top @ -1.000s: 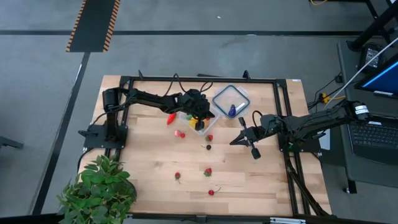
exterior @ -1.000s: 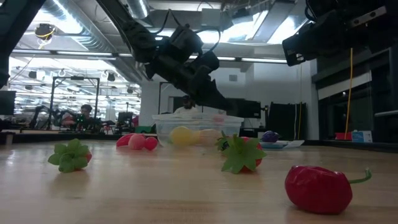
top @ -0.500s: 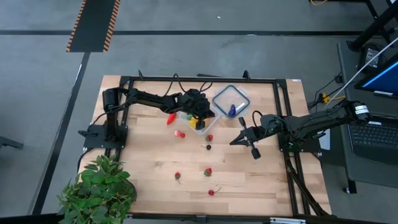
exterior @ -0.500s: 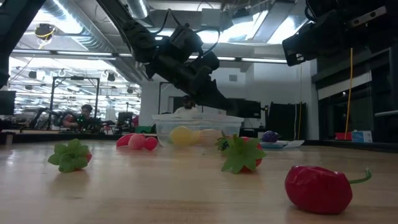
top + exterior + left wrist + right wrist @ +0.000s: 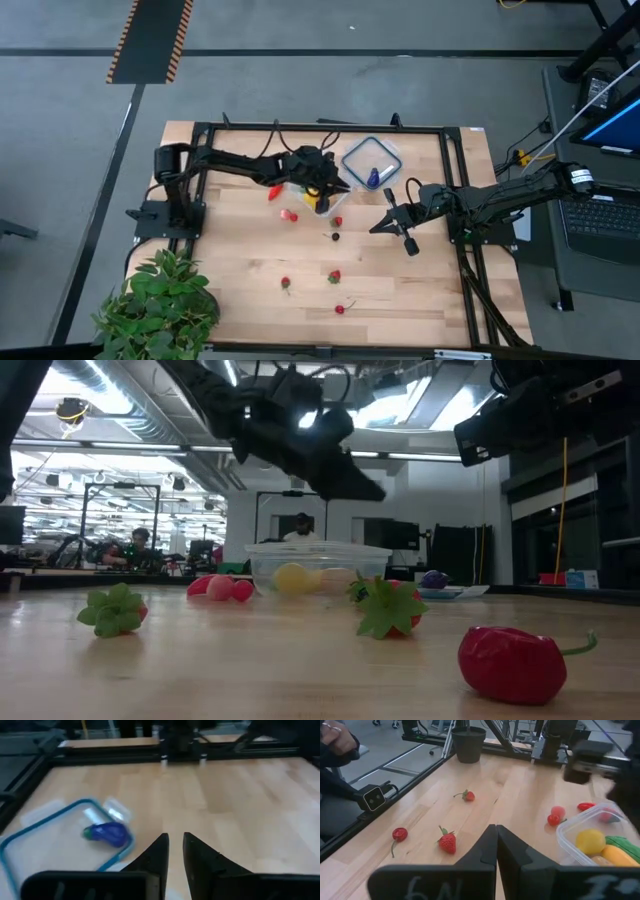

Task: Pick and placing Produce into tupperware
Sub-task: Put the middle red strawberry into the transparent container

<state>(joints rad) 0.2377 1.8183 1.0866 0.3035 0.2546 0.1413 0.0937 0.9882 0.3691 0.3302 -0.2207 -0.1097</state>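
Observation:
The tupperware (image 5: 322,197) is a clear tub standing mid-table; in the right wrist view the tupperware (image 5: 570,836) holds yellow, green and orange produce. My left gripper (image 5: 330,185) hovers above it, fingers a narrow gap apart with nothing between them (image 5: 174,845); the low view shows my left gripper (image 5: 362,488) raised clear over the tub (image 5: 318,563). Loose produce lies on the wood: red pieces (image 5: 289,215), a dark one (image 5: 335,237), strawberries (image 5: 334,276). My right gripper (image 5: 392,222) waits shut to the tub's right (image 5: 496,832).
A clear lid with a blue rim (image 5: 358,152) lies past the tub, a blue-purple piece (image 5: 107,832) on it. A potted plant (image 5: 160,300) fills the near-left corner. A black frame edges the table. A person's hand (image 5: 335,732) shows beyond the table.
My left gripper has risen from just over the tub's rim to well above it and tipped closer to level. The tub and the loose produce have stayed put.

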